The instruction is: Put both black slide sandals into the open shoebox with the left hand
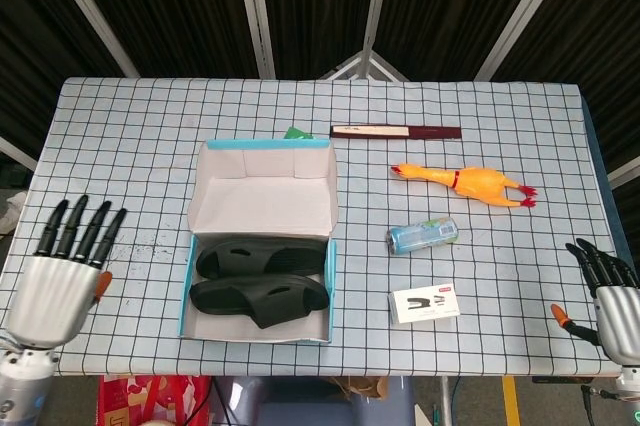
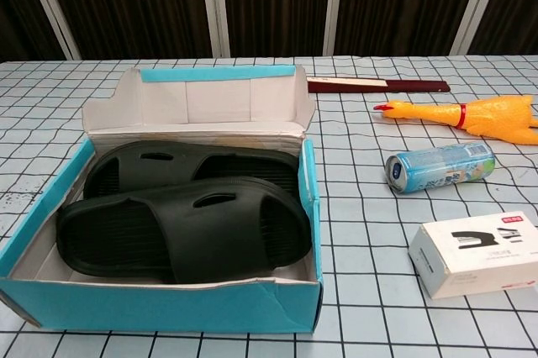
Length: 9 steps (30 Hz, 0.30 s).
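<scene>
My left hand (image 1: 55, 276) hung off the table's (image 1: 130, 146) near-left edge, fingers spread, holding nothing. My right hand (image 1: 608, 291) sat at the near-right corner, fingers apart too. Both black slide sandals (image 2: 181, 228) lay flat in the open shoebox (image 2: 168, 303), side by side, long axes running left-right, ribbed rubbery footbeds up. Cardboard lid (image 2: 193, 97) stood propped at the back. Beyond: boxed stapler (image 2: 475, 250), shiny can (image 2: 439, 166) on its side, rubber chicken (image 2: 479, 114).

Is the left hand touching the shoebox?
Apart. The head view shows the left hand open at the table's left edge, with a clear strip of checked cloth between it and the shoebox. Both sandals lie inside.
</scene>
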Motion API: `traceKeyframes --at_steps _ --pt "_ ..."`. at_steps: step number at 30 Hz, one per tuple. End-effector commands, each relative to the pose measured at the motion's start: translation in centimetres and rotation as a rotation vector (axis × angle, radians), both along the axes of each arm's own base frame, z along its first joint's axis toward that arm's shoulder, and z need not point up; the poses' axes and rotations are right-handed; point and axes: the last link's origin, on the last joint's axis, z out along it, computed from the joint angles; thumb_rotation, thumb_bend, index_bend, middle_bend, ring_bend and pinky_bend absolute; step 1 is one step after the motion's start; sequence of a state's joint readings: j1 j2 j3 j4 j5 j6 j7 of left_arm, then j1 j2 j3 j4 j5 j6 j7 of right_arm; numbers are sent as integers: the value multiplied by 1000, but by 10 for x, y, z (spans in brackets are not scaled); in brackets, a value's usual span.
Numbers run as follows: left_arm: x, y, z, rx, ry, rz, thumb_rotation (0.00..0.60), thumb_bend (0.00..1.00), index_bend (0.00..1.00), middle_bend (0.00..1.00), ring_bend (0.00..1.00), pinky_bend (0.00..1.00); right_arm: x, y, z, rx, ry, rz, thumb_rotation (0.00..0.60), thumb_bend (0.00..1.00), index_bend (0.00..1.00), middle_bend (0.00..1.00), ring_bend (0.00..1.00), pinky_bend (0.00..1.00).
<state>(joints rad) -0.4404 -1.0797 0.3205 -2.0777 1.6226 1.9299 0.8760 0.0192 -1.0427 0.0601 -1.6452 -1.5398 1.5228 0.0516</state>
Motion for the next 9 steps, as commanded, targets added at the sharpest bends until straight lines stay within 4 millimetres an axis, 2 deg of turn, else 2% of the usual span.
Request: traceKeyframes --at_steps 1,6,9 --pt "-94 -30 28 107 -137 284 600 158 115 125 48 124 0 1 -2 -9 39 -3 600 254 138 118 167 145" --pt "-123 -27 27 108 -216 395 600 162 103 102 48 124 0 0 -5 0 53 -21 600 253 138 118 167 138" --pt "-135 -18 26 80 -238 422 600 166 97 95 48 124 2 -2 -6 1 59 -27 600 254 139 119 167 137"
